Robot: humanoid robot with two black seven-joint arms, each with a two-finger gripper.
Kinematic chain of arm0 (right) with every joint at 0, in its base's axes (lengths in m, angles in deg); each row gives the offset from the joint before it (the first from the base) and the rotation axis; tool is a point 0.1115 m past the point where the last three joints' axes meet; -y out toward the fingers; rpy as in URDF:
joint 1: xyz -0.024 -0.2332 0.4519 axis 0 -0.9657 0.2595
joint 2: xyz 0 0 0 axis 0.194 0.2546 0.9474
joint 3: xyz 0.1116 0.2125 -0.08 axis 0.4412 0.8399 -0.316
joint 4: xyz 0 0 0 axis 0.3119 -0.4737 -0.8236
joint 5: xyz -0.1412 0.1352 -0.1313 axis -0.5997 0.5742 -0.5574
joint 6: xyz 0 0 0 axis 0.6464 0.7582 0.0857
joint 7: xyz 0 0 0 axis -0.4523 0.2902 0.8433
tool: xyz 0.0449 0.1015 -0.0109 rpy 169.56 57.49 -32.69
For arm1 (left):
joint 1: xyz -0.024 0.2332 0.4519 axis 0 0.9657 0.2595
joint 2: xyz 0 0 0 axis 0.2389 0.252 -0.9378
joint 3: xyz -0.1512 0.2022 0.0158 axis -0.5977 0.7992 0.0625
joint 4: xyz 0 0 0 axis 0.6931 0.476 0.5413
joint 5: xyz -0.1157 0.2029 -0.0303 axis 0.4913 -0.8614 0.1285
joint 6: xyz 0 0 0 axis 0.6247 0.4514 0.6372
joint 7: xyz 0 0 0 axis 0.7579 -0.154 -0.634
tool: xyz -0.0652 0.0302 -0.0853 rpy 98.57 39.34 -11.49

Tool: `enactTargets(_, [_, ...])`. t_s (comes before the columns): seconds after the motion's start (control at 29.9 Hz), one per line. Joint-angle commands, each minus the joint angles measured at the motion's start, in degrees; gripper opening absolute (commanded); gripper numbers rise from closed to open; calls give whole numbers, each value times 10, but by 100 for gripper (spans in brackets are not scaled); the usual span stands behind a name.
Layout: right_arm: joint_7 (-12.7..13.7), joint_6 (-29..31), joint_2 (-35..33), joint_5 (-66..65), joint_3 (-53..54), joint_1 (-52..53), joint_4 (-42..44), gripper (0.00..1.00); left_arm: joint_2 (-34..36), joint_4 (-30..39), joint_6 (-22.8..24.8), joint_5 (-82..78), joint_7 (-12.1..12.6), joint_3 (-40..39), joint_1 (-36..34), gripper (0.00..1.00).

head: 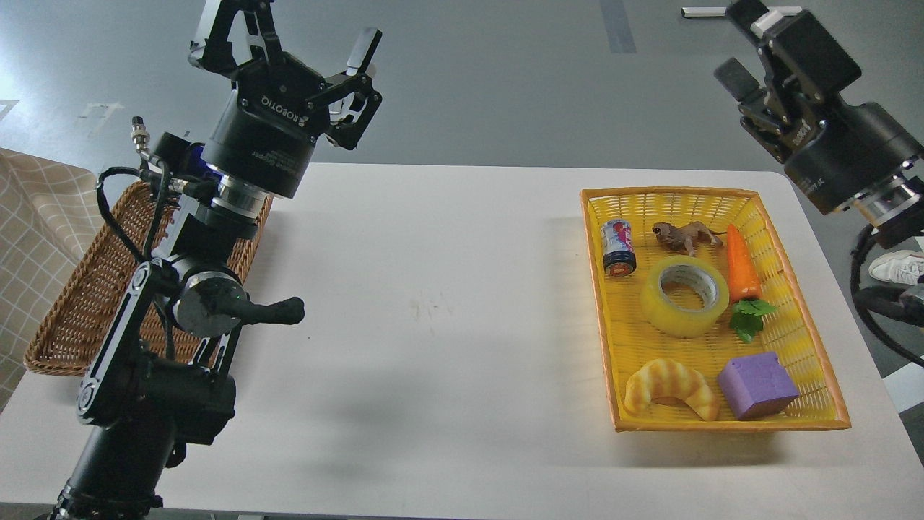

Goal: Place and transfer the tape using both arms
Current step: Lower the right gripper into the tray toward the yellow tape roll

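The tape (684, 296), a yellow translucent roll with a grey-white core, lies flat in the middle of the yellow basket (808, 347) on the right of the white table. My left gripper (299, 32) is raised above the table's far left, to the right of the wicker basket, its fingers spread open and empty. My right gripper (736, 47) is raised at the top right, above and beyond the yellow basket, fingers apart and empty. Both grippers are well away from the tape.
The yellow basket also holds a small can (619, 247), a toy lion (684, 235), a carrot (742, 263), a croissant (671, 388) and a purple block (758, 385). A brown wicker basket (79, 303) sits at the table's left edge, partly behind my left arm.
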Motion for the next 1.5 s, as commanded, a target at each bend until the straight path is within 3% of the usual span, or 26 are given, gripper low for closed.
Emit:
enactTargets(0.0, [-4, 1, -29, -127, -1, -27, 28, 100, -1, 0, 0, 0, 0, 0, 1, 98])
enactTargets(0.3, [-9, 2, -32, -301, -60, -22, 124, 100, 0, 0, 3, 0, 0, -1, 10, 98])
enactTargets(0.54, [-10, 2, 11, -395, -100, -6, 193, 100, -3, 0, 2, 1, 0, -3, 14, 98])
enactTargets(0.8, [-12, 2, 40, -438, -131, 23, 264, 100, -3, -3, 2, 1, -1, -3, 22, 98])
enactTargets(0.97, [-26, 2, 43, -438, -164, 51, 306, 100, -1, -5, 3, 1, -2, -4, 26, 98])
enactTargets(1.27, [-26, 13, 65, -439, -187, 58, 314, 100, -2, -11, 6, 2, -2, -3, 29, 98])
enactTargets(1.47, [-26, 55, 44, -440, -197, 58, 313, 100, 0, -22, 6, 2, -2, -4, 30, 98])
